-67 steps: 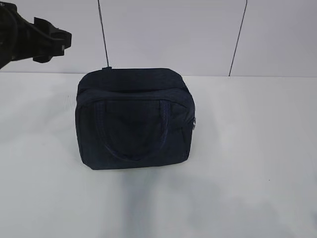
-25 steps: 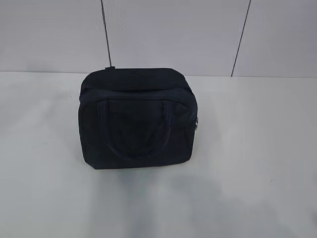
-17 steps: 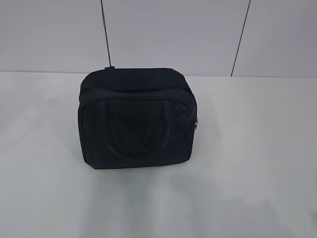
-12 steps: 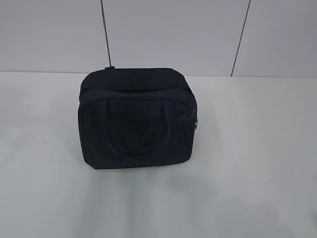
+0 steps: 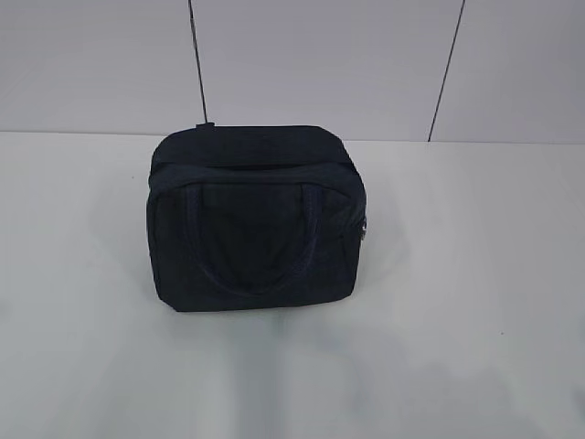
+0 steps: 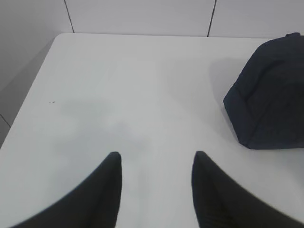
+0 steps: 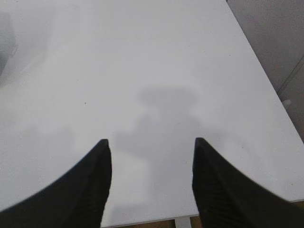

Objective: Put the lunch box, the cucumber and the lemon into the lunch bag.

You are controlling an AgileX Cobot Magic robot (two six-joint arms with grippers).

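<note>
The lunch bag stands upright near the middle of the white table, towards the back, close to the tiled wall. Its top looks closed over, and one loop handle hangs down flat against the front face. A small silver ring pull glints at its right edge.

The lunch box, the cucumber and the lemon are nowhere I can see from any angle.

Neither arm shows from the front. In the left wrist view, the left gripper hangs over bare table with its jaws spread apart and nothing between them; a corner of the bag sits well off to its right. The right gripper also hangs over bare table near the table's right edge, jaws released and holding nothing.
</note>
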